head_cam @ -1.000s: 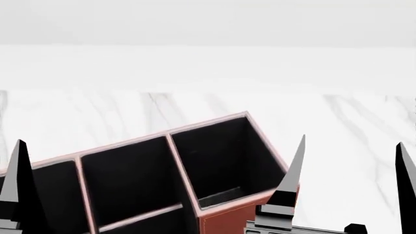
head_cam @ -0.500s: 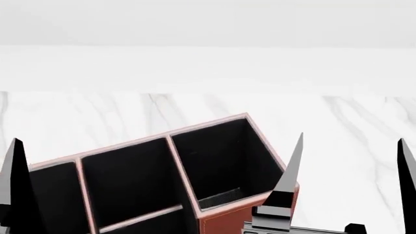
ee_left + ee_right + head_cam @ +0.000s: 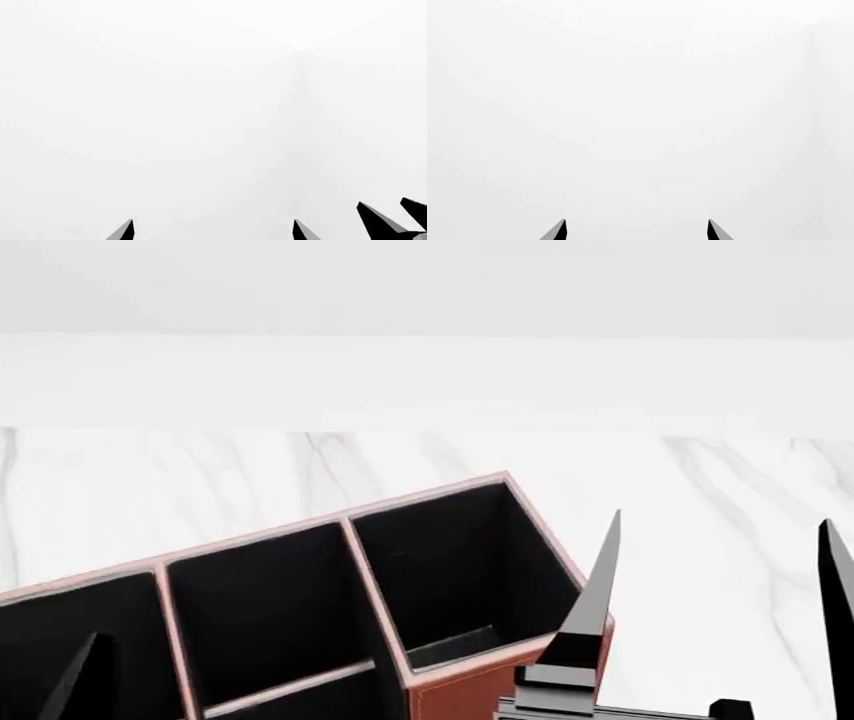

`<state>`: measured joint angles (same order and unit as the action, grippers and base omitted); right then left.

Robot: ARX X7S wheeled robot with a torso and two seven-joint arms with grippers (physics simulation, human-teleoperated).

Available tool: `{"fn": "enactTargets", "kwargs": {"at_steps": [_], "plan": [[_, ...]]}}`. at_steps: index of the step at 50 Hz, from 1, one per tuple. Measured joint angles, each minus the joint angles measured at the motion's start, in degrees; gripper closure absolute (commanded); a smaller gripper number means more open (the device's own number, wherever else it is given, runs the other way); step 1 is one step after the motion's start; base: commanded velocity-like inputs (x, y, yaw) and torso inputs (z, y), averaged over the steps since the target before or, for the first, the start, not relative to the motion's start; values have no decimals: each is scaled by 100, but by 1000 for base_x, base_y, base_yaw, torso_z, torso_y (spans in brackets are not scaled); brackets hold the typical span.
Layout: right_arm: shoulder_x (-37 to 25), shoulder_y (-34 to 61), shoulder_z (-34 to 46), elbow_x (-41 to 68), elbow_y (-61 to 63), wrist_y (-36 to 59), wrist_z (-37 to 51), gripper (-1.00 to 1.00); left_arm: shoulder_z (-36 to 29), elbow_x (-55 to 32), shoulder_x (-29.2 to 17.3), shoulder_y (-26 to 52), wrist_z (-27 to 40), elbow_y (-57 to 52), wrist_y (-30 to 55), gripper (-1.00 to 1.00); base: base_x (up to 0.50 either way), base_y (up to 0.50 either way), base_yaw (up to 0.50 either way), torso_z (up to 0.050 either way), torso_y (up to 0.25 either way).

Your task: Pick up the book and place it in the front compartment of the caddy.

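The caddy [image 3: 307, 610] sits askew on the marble table [image 3: 721, 490], the right tool [image 3: 714, 540] spread wide beside it.

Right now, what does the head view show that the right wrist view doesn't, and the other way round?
Only the head view shows the caddy with its black-lined slots, standing on the marble table, and one finger of the left gripper low in front of the caddy. The book is in neither view. Only the right wrist view gives nothing extra: a blank white background. Both show the right gripper, its fingertips spread apart and nothing between them.
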<state>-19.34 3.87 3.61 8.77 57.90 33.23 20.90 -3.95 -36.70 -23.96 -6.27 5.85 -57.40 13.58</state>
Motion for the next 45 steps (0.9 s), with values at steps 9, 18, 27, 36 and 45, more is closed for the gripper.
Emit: {"fn": "enactTargets", "kwargs": {"at_steps": [9,18,27,36,45], "plan": [[-77,21,-4,78,39,28,76,-100,-166,-449,-279,-83,-415,-2,-180,-100,0,0,0,0,0],[-149,35,-3,146,70,39,145,-100,-369,-941,-714,23,-630,-31,25,-100,0,0,0,0,0],[-219,46,47,186,62,19,225,-100,-1168,-1420,-1562,733,-237,-156,330,-100,0,0,0,0,0],[-281,52,76,236,64,-12,289,-100,-1955,-1980,-2177,1486,113,-168,760,-100,0,0,0,0,0],[-335,71,101,282,76,-5,354,-100,-2514,-2433,-2484,2120,382,-91,1404,-100,0,0,0,0,0]]}}
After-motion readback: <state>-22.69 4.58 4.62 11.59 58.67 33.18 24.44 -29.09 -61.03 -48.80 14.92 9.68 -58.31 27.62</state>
